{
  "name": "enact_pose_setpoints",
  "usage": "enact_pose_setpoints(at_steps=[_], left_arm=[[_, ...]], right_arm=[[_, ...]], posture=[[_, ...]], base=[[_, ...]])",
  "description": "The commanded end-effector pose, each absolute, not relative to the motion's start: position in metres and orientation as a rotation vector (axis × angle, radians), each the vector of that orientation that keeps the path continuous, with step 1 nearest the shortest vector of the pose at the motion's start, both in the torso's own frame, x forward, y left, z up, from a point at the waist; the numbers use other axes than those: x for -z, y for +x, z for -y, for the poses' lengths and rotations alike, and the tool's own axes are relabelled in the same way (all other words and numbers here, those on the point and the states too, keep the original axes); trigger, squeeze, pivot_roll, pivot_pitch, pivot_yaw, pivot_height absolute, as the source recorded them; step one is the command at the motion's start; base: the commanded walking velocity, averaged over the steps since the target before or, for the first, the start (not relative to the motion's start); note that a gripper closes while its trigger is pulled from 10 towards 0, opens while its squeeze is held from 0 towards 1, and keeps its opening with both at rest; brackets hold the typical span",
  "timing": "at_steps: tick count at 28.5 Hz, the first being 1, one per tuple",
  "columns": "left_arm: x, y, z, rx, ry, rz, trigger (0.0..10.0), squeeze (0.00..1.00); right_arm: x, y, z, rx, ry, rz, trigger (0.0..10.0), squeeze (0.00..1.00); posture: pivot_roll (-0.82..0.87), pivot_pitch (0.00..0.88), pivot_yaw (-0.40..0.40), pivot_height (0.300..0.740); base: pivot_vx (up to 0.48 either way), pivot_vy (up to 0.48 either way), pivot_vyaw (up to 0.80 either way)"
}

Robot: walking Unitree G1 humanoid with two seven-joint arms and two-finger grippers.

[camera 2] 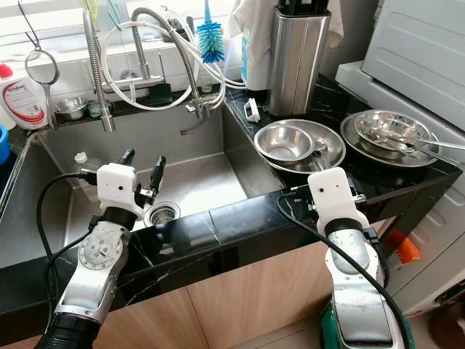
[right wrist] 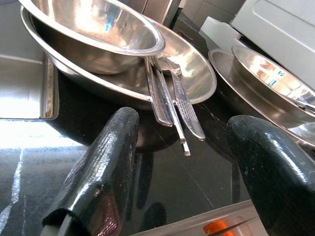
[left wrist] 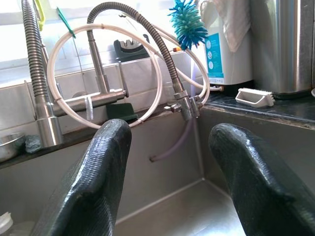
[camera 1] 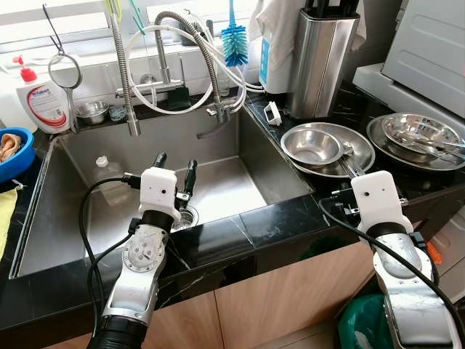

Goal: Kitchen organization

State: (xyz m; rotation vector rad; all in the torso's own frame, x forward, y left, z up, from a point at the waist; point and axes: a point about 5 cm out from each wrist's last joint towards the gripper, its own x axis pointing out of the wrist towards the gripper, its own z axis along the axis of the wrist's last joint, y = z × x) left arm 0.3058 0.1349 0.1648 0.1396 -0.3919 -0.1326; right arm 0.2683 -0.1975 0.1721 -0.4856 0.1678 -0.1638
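Left tool [camera 1: 175,168] hangs over the sink [camera 1: 43,218], fingers apart. Right tool [right wrist: 189,162], fingers apart, sits just short of two nested steel bowls [camera 1: 312,145] right of the sink.

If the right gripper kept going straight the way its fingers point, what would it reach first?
Most likely the steel utensil handles jutting over the rim of the wide stainless steel bowl on the black stone counter. The open right gripper points at them, with bare counter between. Depth is uncertain.
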Motion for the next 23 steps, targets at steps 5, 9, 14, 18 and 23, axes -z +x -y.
enact_pose_setpoints(at_steps=[5,9,14,18,23], left_arm=[[-0.1594,0.3062,-0.1384,0.12,0.144,0.365,10.0,0.0],[-0.1592,0.3064,-0.1382,0.121,0.144,0.363,10.0,0.0],[-0.159,0.3064,-0.1382,0.125,0.145,0.361,10.0,0.0],[-0.1592,0.3066,-0.1378,0.128,0.144,0.361,10.0,0.0],[-0.1584,0.3066,-0.137,0.131,0.143,0.357,10.0,0.0]], right_arm=[[-0.1814,0.2708,0.1955,0.166,-0.489,-0.135,0.0,0.0],[-0.1835,0.2722,0.1937,0.16,-0.484,-0.114,0.0,0.0],[-0.1811,0.2701,0.1938,0.158,-0.485,-0.137,0.0,0.0],[-0.1765,0.2694,0.1943,0.152,-0.49,-0.164,8.9,0.0],[-0.1787,0.2709,0.1934,0.151,-0.489,-0.151,10.0,0.0]], posture=[[-0.14,0.0,0.047,0.74],[-0.13,0.0,0.047,0.74],[-0.13,0.0,0.049,0.74],[-0.14,0.0,0.05,0.74],[-0.14,0.0,0.049,0.74]], base=[[0.0,0.0,0.0],[0.0,0.0,0.0],[0.0,0.0,0.0],[0.0,0.0,0.0],[0.0,0.0,0.0]])
